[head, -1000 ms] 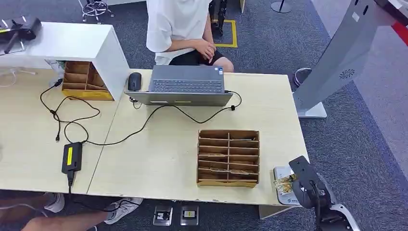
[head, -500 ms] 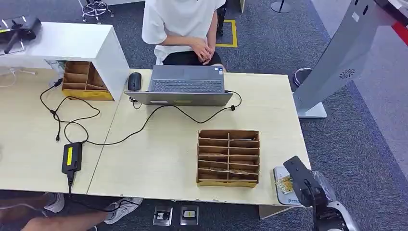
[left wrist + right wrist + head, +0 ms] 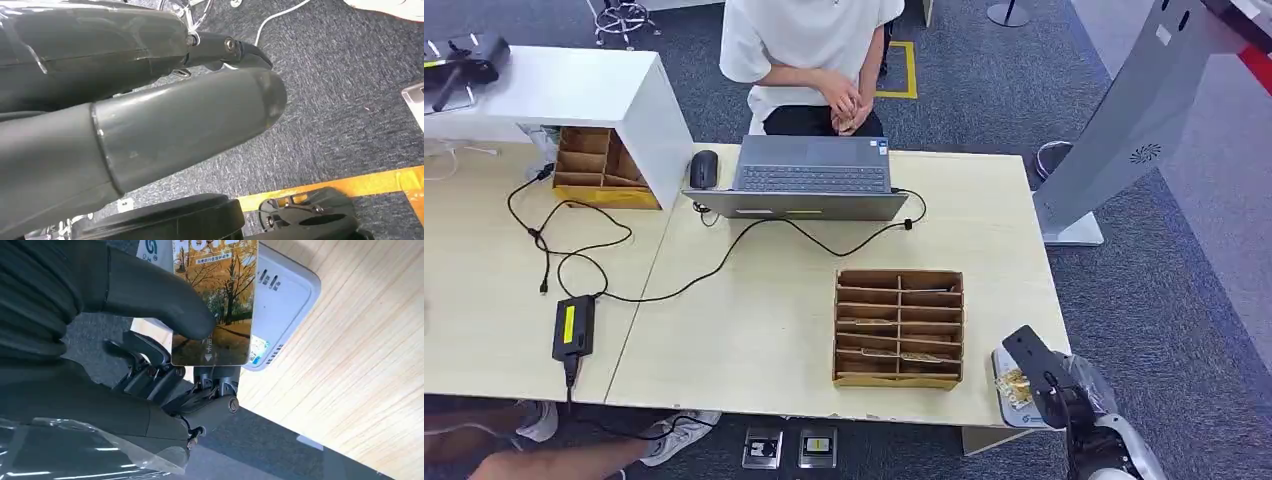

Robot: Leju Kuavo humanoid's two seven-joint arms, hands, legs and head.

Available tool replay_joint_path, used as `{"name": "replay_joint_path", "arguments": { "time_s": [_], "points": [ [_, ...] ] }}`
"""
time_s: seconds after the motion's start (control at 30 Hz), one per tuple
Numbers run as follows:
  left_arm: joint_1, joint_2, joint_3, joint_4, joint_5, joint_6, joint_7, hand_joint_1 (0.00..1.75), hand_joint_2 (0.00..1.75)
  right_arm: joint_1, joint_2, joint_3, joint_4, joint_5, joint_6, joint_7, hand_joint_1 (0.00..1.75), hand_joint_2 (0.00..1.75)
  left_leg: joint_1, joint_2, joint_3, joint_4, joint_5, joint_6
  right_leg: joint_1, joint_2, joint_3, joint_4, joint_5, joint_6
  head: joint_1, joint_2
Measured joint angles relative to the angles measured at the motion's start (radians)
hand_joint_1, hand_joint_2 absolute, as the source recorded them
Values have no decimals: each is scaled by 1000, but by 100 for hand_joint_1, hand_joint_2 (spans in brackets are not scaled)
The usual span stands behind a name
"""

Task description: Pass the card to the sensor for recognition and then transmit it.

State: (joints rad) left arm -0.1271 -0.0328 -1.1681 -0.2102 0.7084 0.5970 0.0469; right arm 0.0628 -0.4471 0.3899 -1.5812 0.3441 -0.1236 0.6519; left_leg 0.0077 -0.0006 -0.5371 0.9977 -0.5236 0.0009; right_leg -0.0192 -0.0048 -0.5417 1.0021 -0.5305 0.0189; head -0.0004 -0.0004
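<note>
A card (image 3: 215,300) printed with autumn trees is pinched between the thumb and fingers of my right hand (image 3: 100,340). It hovers flat just over the white card sensor (image 3: 285,295); I cannot tell whether it touches. From the head view, the right hand (image 3: 1052,388) is at the table's front right corner, with the card (image 3: 1014,385) over the sensor (image 3: 1024,418). My left hand (image 3: 150,125) hangs over grey carpet with nothing in it.
A cardboard divider box (image 3: 899,328) stands just left of the sensor. A laptop (image 3: 812,178), mouse (image 3: 704,168) and cables lie farther back, with a person (image 3: 809,60) seated behind. A grey kiosk (image 3: 1124,120) stands right of the table.
My right hand has drawn the card a little to the left and nearer the table's front edge, still over the sensor. The seated person has shifted their arms.
</note>
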Motion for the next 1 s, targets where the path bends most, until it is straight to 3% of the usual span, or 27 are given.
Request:
{"name": "replay_joint_path", "arguments": {
  "time_s": [1.0],
  "points": [
    [0, -5, 0, 0, -1, 2, 6, 0, 0, -10, 55, -38, 73, -10, -8, 0, 175, 175, 0, 0, 0, 0, 0, 0, 0, 0, 0, 0, -1, 0, 0, 0]
  ]
}}
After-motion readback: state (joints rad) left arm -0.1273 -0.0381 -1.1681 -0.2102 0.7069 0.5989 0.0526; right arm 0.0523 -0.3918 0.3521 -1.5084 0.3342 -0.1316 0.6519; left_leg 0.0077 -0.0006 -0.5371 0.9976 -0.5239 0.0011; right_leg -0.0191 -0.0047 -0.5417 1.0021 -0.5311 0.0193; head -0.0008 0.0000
